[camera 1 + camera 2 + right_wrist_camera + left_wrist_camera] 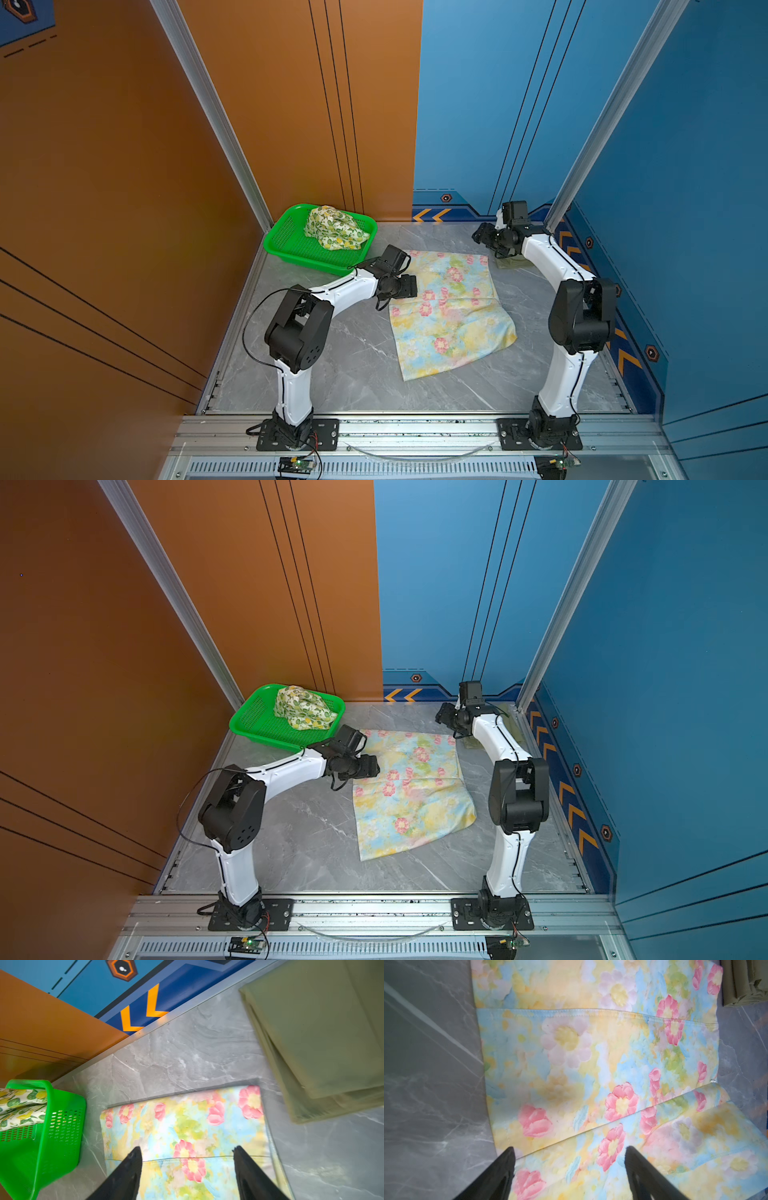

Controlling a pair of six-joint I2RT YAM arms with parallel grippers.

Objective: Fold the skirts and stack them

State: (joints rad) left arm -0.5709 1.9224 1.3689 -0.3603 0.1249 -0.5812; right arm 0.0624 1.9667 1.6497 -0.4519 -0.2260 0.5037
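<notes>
The pastel floral skirt (451, 316) (413, 796) lies spread on the table's middle, with a fold edge running across it. My left gripper (409, 286) (570, 1150) hovers open over its left edge, nothing between the fingers. My right gripper (478, 239) (187, 1149) hangs open above the skirt's far right corner, also empty. The olive skirt (322, 1032) (745, 980) lies folded at the far right, mostly hidden behind the right arm in both top views. The lemon skirt (334, 228) (303, 712) sits crumpled in the green basket (286, 237) (41, 1136).
The basket stands at the table's far left corner, close behind my left wrist. Orange and blue walls close in the table on the left, back and right. Grey marble table (340, 365) shows bare in front of the floral skirt.
</notes>
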